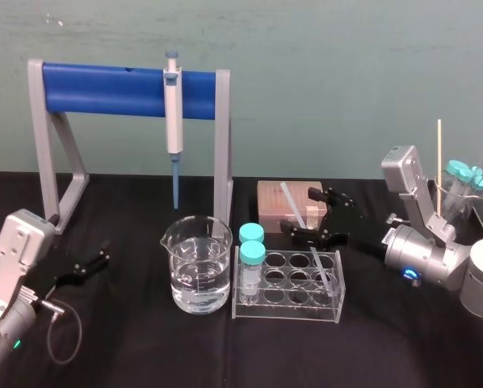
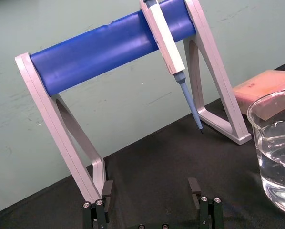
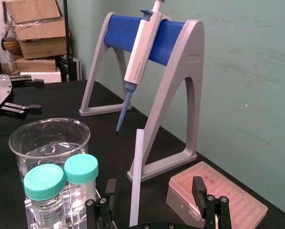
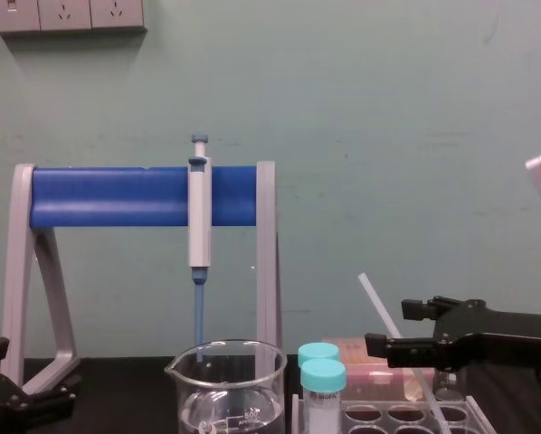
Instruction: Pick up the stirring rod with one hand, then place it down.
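Note:
The stirring rod (image 1: 289, 199) is a thin translucent white stick. Its lower end stands in a well of the clear tube rack (image 1: 287, 311), and it leans up and back over the pink box. My right gripper (image 1: 300, 212) is open around the rod's middle. In the right wrist view the rod (image 3: 137, 176) rises between the two black fingers (image 3: 198, 188), nearer one of them, and neither finger presses on it. From the chest the rod (image 4: 379, 303) slants up past the right gripper (image 4: 388, 327). My left gripper (image 1: 92, 263) rests low at the left, open (image 2: 151, 188) and with nothing in it.
A grey-white pipette (image 1: 174, 113) hangs on the blue-barred stand (image 1: 104, 89) at the back left. A beaker of water (image 1: 198, 267) sits beside the rack, which holds two teal-capped vials (image 1: 251, 259). A pink tip box (image 1: 278, 202) lies behind the rack. Capped tubes (image 1: 466, 178) stand at the far right.

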{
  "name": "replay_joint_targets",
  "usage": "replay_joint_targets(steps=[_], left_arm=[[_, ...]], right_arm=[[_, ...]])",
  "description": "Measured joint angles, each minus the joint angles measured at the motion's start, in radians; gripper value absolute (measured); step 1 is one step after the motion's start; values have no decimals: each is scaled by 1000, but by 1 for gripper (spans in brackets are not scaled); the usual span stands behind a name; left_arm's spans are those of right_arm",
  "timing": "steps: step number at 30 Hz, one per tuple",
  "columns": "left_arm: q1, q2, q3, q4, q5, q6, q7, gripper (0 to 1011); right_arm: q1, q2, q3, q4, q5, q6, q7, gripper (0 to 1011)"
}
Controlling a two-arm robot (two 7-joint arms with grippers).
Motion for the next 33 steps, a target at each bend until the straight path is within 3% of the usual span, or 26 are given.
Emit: replay_joint_targets(steps=[9, 29, 33], left_arm=[[0, 0, 0, 0, 0, 0, 0, 1000], [0, 0, 0, 0, 0, 0, 0, 1000], [0, 0, 0, 0, 0, 0, 0, 1000]], right_arm=[[28, -26, -7, 53, -8, -14, 26, 1000], [28, -25, -6, 53, -7, -13, 27, 1000], [27, -25, -6, 53, -6, -13, 26, 927]])
